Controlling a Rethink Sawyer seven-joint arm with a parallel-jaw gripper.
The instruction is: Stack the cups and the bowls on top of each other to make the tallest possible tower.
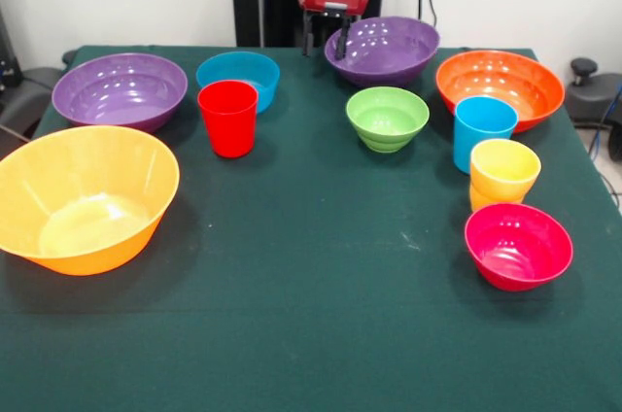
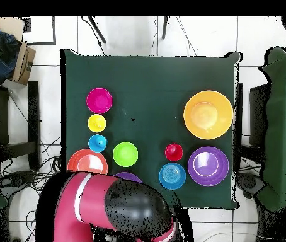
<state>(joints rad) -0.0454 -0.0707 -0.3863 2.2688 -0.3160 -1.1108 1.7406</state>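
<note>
My gripper hangs open and empty at the table's far edge, just left of a purple bowl, with one finger close to its rim. All things stand apart, except two stacked yellow cups. A second purple bowl, a blue bowl and a red cup are at the left. The big yellow-orange bowl is at the near left. A green bowl is in the middle. At the right are an orange bowl, a light blue cup, the two yellow cups and a magenta-pink bowl.
The dark green table carries everything. In the overhead view my red and black arm covers the gripper and most of one purple bowl. Other green-covered tables stand beside the table.
</note>
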